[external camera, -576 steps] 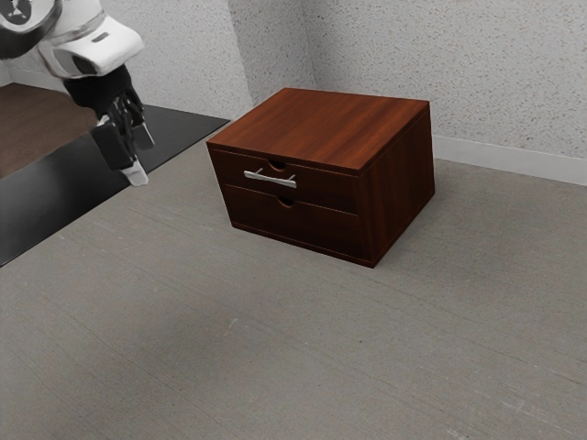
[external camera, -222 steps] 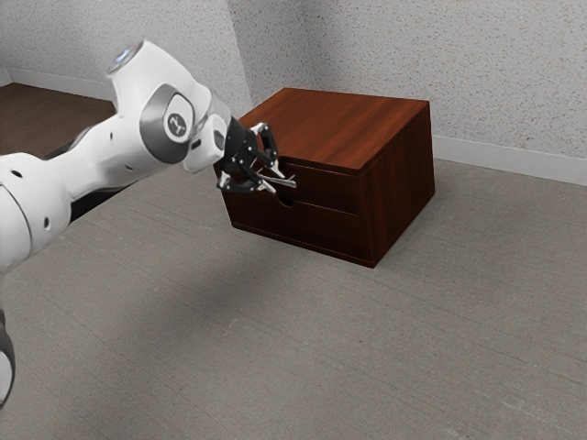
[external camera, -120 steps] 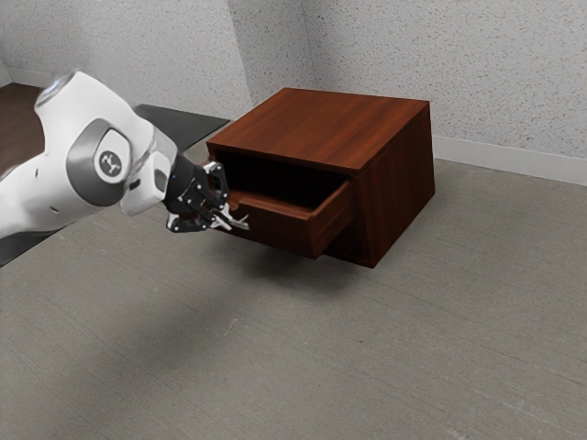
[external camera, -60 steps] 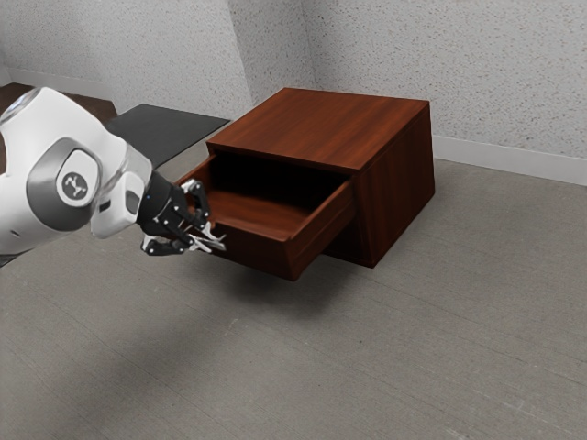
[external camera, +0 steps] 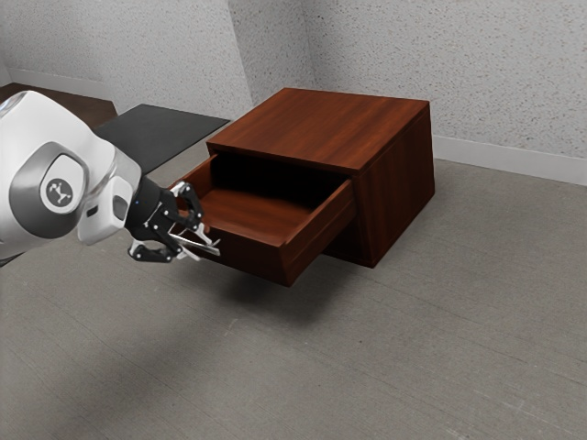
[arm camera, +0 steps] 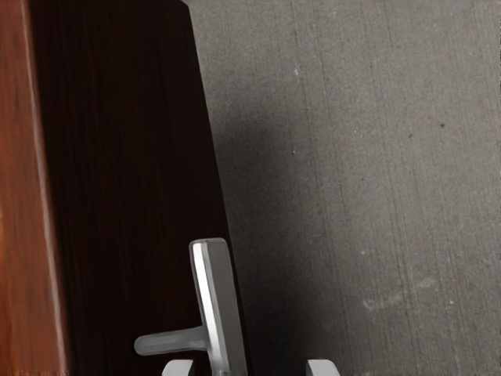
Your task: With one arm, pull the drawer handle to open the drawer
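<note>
The dark wooden cabinet (external camera: 353, 128) stands on the floor with its top drawer (external camera: 266, 218) pulled far out toward the exterior view's left. The drawer's silver bar handle (external camera: 204, 243) sticks out of its front panel. My gripper (external camera: 189, 236) is at that handle, its black fingers standing apart on either side of the bar. In the wrist view the handle (arm camera: 214, 305) runs along the dark drawer front (arm camera: 125, 196). One fingertip (arm camera: 178, 368) is close beside the bar, while the other fingertip (arm camera: 322, 367) stands well clear of it. The gripper is open.
A black mat (external camera: 156, 128) lies on the floor behind my arm, by the speckled wall. Grey floor (external camera: 394, 348) spreads in front of the cabinet and toward the exterior view's right. The open drawer hides the lower drawer.
My hand has drawn back toward the exterior view's left with the handle. The top drawer went from shut to far out, sliding a little further in the last half second.
</note>
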Robot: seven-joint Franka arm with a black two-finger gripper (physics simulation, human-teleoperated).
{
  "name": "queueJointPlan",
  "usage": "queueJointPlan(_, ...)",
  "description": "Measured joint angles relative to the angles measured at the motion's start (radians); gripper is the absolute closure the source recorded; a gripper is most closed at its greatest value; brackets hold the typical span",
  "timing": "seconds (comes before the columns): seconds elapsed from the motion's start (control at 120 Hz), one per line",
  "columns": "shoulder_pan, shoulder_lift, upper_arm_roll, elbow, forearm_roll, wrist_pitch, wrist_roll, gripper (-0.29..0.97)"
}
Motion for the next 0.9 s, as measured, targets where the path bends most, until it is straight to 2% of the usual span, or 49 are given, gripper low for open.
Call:
queueJointPlan(0.183,-0.001,-0.05,0.001,0.002,0.0,-0.009,-0.001,0.51)
queueJointPlan(0.275,-0.001,-0.071,0.029,0.023,0.001,-0.038,-0.002,0.49)
queueJointPlan(0.367,0.003,-0.06,0.038,0.107,0.008,-0.103,-0.005,0.37)
queueJointPlan(0.525,-0.05,0.091,0.03,0.445,0.161,-0.352,-0.097,0.18)
queueJointPlan(0.625,-0.088,0.224,0.028,0.64,0.215,-0.53,-0.185,0.11)
queueJointPlan(0.75,-0.122,0.32,0.028,0.757,0.244,-0.667,-0.313,0.06)
queueJointPlan(0.9,-0.103,0.337,0.027,0.786,0.274,-0.774,-0.516,0.03)
